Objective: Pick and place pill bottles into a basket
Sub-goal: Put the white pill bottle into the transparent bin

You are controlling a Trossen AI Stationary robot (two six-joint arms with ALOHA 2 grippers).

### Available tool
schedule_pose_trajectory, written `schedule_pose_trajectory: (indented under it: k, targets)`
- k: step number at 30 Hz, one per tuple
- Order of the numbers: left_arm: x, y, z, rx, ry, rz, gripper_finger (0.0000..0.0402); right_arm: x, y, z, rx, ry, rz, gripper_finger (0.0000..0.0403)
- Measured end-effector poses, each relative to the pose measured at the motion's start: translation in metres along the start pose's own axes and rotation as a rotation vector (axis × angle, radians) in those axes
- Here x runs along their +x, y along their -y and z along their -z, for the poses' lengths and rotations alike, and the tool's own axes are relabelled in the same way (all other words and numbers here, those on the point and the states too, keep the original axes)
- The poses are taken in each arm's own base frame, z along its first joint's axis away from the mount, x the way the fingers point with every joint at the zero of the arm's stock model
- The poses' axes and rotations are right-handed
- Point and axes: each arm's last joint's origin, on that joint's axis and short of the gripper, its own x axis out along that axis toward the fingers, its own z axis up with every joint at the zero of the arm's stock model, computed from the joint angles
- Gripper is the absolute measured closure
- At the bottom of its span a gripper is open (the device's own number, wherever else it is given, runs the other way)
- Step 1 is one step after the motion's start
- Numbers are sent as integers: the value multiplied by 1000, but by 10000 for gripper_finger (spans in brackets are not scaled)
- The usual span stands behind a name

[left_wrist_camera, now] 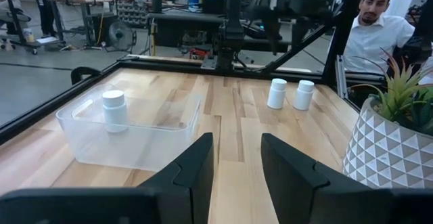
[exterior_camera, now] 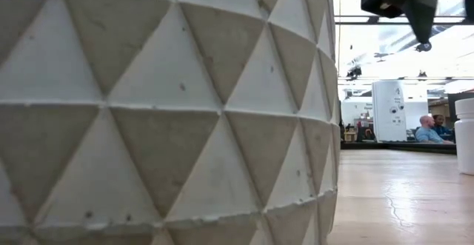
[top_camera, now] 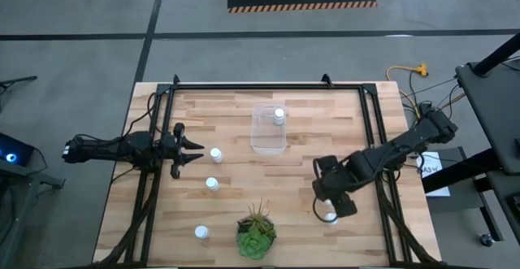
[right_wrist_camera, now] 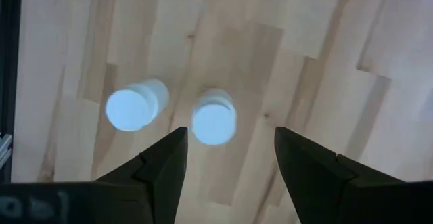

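Note:
The clear basket (top_camera: 269, 139) stands at the table's far middle with one white pill bottle (top_camera: 279, 116) upright inside; both also show in the left wrist view (left_wrist_camera: 128, 132) (left_wrist_camera: 114, 109). Three bottles (top_camera: 215, 154) (top_camera: 211, 184) (top_camera: 201, 232) stand on the left half. My left gripper (top_camera: 197, 149) (left_wrist_camera: 237, 146) is open and empty, level, beside the nearest of them. My right gripper (top_camera: 331, 204) (right_wrist_camera: 230, 143) is open, pointing down above two more bottles (right_wrist_camera: 215, 121) (right_wrist_camera: 132, 109), with one just off its fingertips. It hangs high in the low view (exterior_camera: 415, 8).
A green spiky plant in a white faceted pot (top_camera: 257, 235) stands at the near edge and fills most of the low view (exterior_camera: 163, 112). A black frame (top_camera: 374, 114) borders the table. A person (left_wrist_camera: 375, 28) sits beyond the table's right side.

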Motion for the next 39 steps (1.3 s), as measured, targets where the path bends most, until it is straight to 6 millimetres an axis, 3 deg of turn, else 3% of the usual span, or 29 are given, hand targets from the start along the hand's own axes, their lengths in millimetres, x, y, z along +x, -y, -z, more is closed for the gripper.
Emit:
schedule_pose_trajectory:
  k: [7,21,31,39]
  targets:
    - [0,0,0,0,-1,0,295,18,-15,-4,-23,-54,7,193]
    - [0,0,0,0,-1,0,295,19,-18,-9,-30,6,15,193]
    - [0,0,0,0,-1,0,295,31,-18,-4,-35,-18,21,193]
    - [0,0,0,0,-1,0,295,51,-16,2,-59,-11,18,193]
